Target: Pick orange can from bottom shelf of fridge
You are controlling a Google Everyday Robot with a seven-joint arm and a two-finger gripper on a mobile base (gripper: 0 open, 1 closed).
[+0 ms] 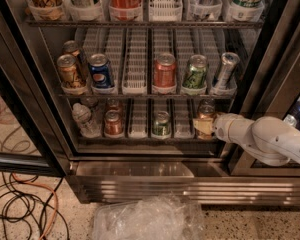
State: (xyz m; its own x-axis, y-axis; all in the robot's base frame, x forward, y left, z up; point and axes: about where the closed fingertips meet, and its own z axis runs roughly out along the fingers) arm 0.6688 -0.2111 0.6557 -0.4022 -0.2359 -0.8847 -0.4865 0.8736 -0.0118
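The fridge stands open, with wire racks of cans. On the bottom shelf, in the rightmost lane, an orange can stands upright. My gripper reaches in from the right on a white arm. It sits at the front middle part of this can, touching or nearly touching it, and leaves the can's base showing. Two redder cans stand one behind the other in a left lane. A green can stands in the middle lane.
A clear bottle stands at the shelf's far left. The rack above holds several cans. The steel base grille runs below. A crumpled plastic bag and cables lie on the floor. The dark door frame stands right of my arm.
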